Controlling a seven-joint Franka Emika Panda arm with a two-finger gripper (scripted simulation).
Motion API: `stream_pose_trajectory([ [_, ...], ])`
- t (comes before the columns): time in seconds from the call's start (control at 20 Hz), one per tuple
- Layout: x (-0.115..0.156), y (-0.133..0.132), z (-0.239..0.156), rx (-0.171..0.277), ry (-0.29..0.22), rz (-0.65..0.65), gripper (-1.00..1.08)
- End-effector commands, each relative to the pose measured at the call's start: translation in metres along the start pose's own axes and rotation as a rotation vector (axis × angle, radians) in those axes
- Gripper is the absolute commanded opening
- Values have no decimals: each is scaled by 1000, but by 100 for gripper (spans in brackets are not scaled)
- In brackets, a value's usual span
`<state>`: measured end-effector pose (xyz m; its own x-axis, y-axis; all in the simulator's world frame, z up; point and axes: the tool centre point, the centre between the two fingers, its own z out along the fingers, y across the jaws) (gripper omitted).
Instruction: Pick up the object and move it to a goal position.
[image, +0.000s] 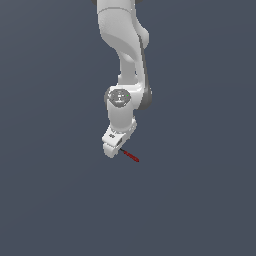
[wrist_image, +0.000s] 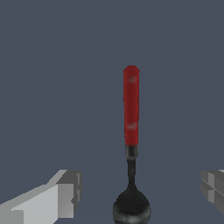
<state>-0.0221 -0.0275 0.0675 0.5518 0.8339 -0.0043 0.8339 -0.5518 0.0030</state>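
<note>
The white Franka arm (image: 122, 60) comes down from the top of the exterior view, and its gripper (image: 113, 148) hangs low over the dark grey-blue floor (image: 200, 200). Just beside the gripper, toward the exterior view's right, lies the spoon (image: 131, 156). It is very small there: a thin red handle that points away from the gripper, with a short black part close to the fingers. From this view I cannot tell if the gripper touches it.

The wrist view shows the spoon (wrist_image: 131, 144) more clearly. It has a red handle, a thin black neck and a rounded black bowl at the edge of the picture. It lies flat on the floor (wrist_image: 52, 87). One grey finger (wrist_image: 61, 199) is on one side of the bowl and the other finger (wrist_image: 213, 188) is on the other side. The fingers are spread wide, with clear space between each of them and the spoon, so they grip nothing. The bowl end lies between the two fingers, nearer to the first one, and the handle reaches out beyond them.
</note>
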Motion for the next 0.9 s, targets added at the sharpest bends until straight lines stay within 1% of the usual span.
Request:
stream_pose_trajectory([
  [0.0,0,-2,3,1,2,-35,100],
  [0.25,1,-3,7,3,4,-68,100],
  [0.55,0,-3,10,3,4,-66,100],
  [0.85,0,-4,33,3,4,-69,100],
])
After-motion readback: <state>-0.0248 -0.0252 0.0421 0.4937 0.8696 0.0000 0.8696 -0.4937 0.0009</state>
